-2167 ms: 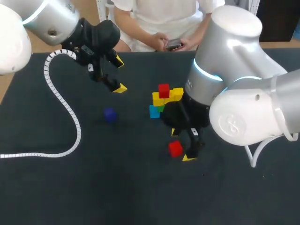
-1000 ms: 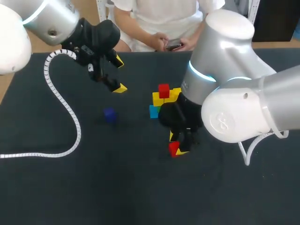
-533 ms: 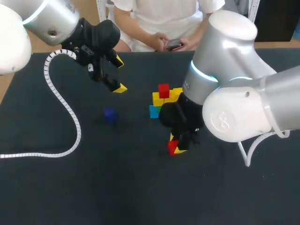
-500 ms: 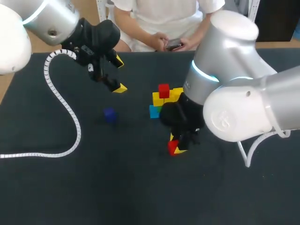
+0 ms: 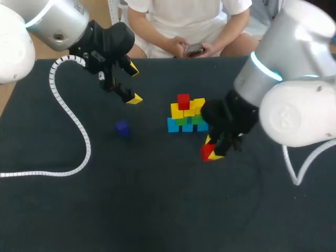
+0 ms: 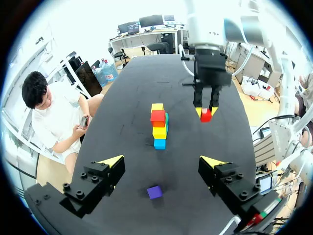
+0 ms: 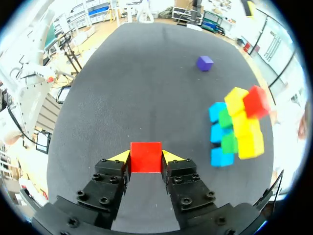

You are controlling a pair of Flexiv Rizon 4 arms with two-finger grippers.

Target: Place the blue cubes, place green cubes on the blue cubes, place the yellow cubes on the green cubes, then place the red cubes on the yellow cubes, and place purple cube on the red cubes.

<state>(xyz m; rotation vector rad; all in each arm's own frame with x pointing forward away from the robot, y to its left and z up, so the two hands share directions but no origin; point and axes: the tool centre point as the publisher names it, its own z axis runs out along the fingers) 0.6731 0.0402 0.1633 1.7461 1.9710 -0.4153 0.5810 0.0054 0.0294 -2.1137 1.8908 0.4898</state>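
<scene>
Dark table [image 5: 157, 210]: right jaws clamp red cube [image 5: 208, 151] lower right of cube stack [image 5: 185, 117]; left jaws wide open, empty.

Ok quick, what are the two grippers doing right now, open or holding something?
Left gripper: open, holding nothing.
Right gripper: closed on a red cube.

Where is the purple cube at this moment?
In the head view the purple cube lies alone on the table's left side, apart from the cube stack to its right, close by the left claw.
</scene>
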